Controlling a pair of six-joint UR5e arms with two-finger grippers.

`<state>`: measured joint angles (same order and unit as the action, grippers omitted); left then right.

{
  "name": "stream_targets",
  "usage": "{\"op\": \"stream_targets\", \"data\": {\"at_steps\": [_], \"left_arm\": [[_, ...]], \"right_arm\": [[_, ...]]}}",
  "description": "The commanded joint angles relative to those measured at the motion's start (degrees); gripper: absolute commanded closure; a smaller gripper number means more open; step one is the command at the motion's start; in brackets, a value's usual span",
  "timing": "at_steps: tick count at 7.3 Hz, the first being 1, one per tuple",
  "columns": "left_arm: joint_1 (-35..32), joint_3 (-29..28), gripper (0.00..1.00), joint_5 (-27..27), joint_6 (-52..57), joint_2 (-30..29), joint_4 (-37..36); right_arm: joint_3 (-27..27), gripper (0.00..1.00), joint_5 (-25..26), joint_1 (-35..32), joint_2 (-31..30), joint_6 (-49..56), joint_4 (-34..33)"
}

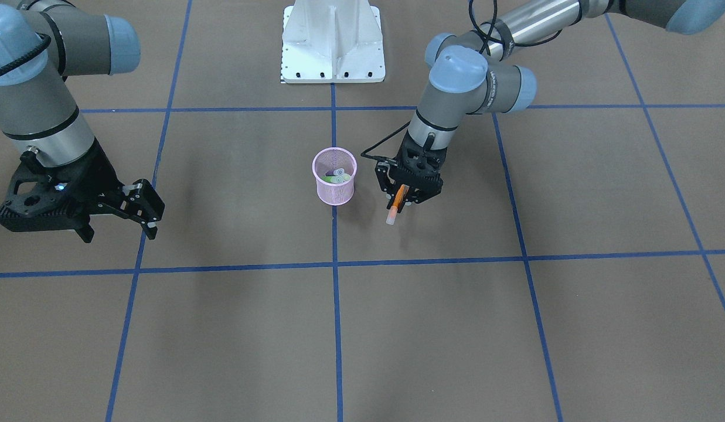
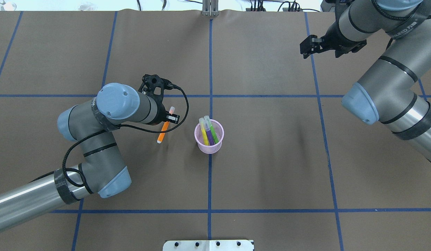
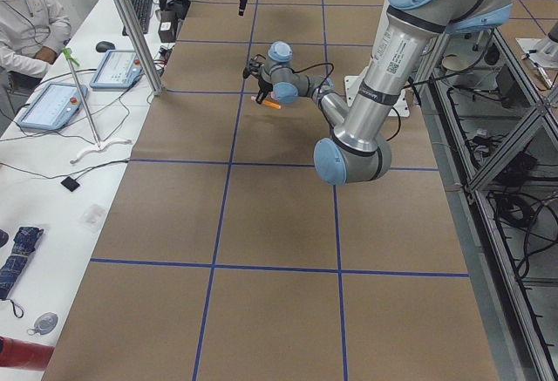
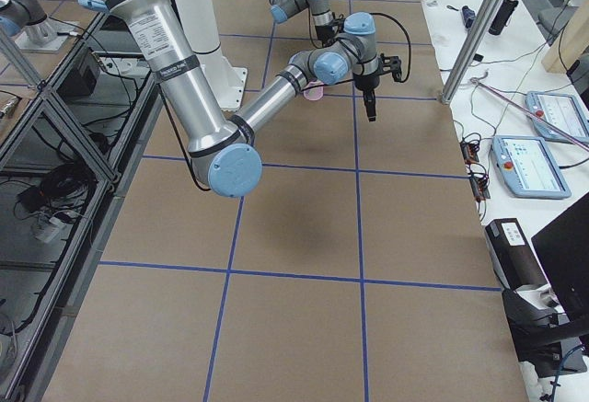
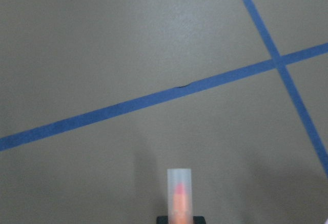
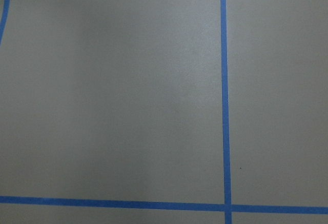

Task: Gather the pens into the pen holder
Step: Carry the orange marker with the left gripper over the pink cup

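Observation:
The pink mesh pen holder [image 1: 335, 191] [image 2: 208, 148] stands upright at the table's middle. It holds yellow [image 2: 203, 134], purple [image 2: 208, 135] and green [image 2: 213, 132] pens. My left gripper [image 1: 402, 199] [image 2: 167, 120] is shut on the orange pen [image 1: 399, 198] [image 2: 163, 131] beside the holder and apart from it. The pen is tilted and held by its middle. Its translucent cap shows in the left wrist view [image 5: 179, 189], over bare table. My right gripper [image 1: 146, 207] [image 2: 307, 46] is open and empty, far from the holder.
The white robot base plate [image 1: 333, 53] [image 2: 208, 245] sits at the robot's edge of the table. Blue tape lines [image 1: 334, 264] grid the brown tabletop. An operator [image 3: 26, 15] and tablets [image 3: 52, 102] are on a side bench beyond the far edge.

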<state>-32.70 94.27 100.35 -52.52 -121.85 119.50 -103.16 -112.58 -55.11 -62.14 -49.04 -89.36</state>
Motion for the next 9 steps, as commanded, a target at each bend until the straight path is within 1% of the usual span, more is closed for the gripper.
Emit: {"op": "stream_targets", "data": {"at_steps": [1, 2, 3, 4, 5, 6, 9], "left_arm": [[0.1, 4.3, 1.0, -0.6, 0.8, 0.6, 12.3], [0.4, 3.2, 1.0, -4.2, 0.9, 0.3, 20.8], [1.2, 1.4, 1.0, -6.5, 0.9, -0.2, 26.6], [2.1, -1.3, 1.0, -9.3, 3.1, -1.4, 32.1], [5.2, -3.5, 1.0, -13.5, 8.6, -2.6, 37.4], [7.6, -5.4, 1.0, -16.6, 10.8, -2.8, 40.5], [8.2, -5.9, 1.0, -17.2, 11.4, -2.3, 41.3]], "right_arm": [[0.1, 0.0, 0.3, 0.0, 0.0, 0.0, 0.1], [0.1, 0.0, 0.3, 0.0, 0.0, 0.0, 0.1], [0.1, 0.0, 0.3, 0.0, 0.0, 0.0, 0.1], [0.2, 0.0, 0.4, 0.0, 0.0, 0.0, 0.2], [0.2, 0.0, 0.3, 0.0, 0.1, 0.0, 0.2], [0.2, 0.0, 0.3, 0.0, 0.1, 0.0, 0.2], [0.2, 0.0, 0.4, 0.0, 0.2, 0.0, 0.2]]}}
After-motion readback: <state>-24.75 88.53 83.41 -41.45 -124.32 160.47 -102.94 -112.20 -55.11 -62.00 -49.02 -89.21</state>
